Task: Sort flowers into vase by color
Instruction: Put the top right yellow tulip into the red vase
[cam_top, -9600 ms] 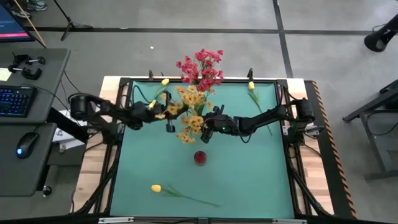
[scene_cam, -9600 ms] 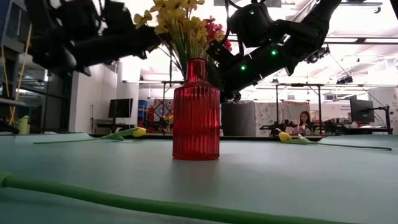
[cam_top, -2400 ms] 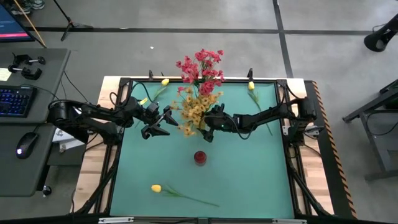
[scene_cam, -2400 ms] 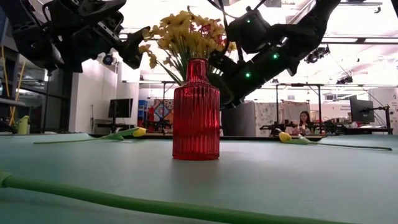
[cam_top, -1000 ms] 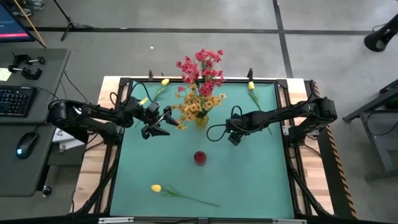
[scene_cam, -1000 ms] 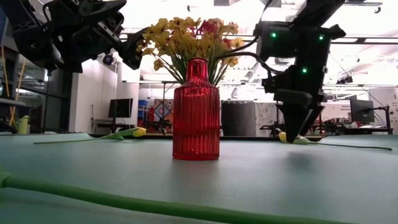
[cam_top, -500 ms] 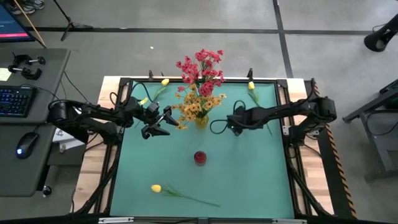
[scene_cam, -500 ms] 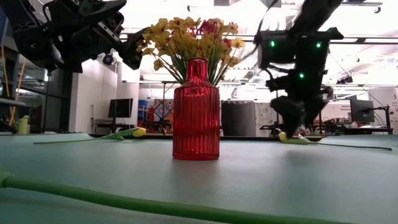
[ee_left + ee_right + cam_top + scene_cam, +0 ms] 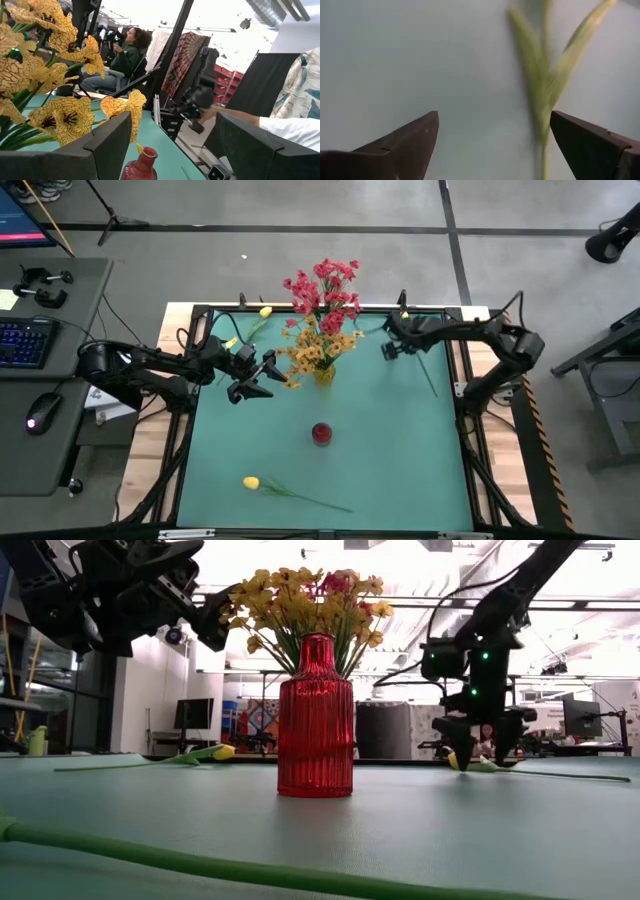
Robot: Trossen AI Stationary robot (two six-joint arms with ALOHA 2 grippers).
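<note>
The right hand [image 9: 392, 346] hangs open over the thin stem of a yellow tulip [image 9: 404, 317] at the worktop's [image 9: 400, 460] upper right; closing off-centre could roll the slick plastic stem away. The left hand [image 9: 252, 377], also open, waits left of the yellow vase [image 9: 315, 720] holding papery orange-yellow blossoms [image 9: 312, 352].

The vase [image 9: 321, 433] stands on the table [image 9: 400, 460], bunched flowers [image 9: 318, 350] rising behind it. Left of the vase hangs the left gripper [image 9: 262, 372]; right and behind, the right gripper [image 9: 388, 340] hangs over a tulip [image 9: 404, 319]. Another tulip [image 9: 251, 482] lies before the vase, a third [image 9: 265, 311] behind-left.
</note>
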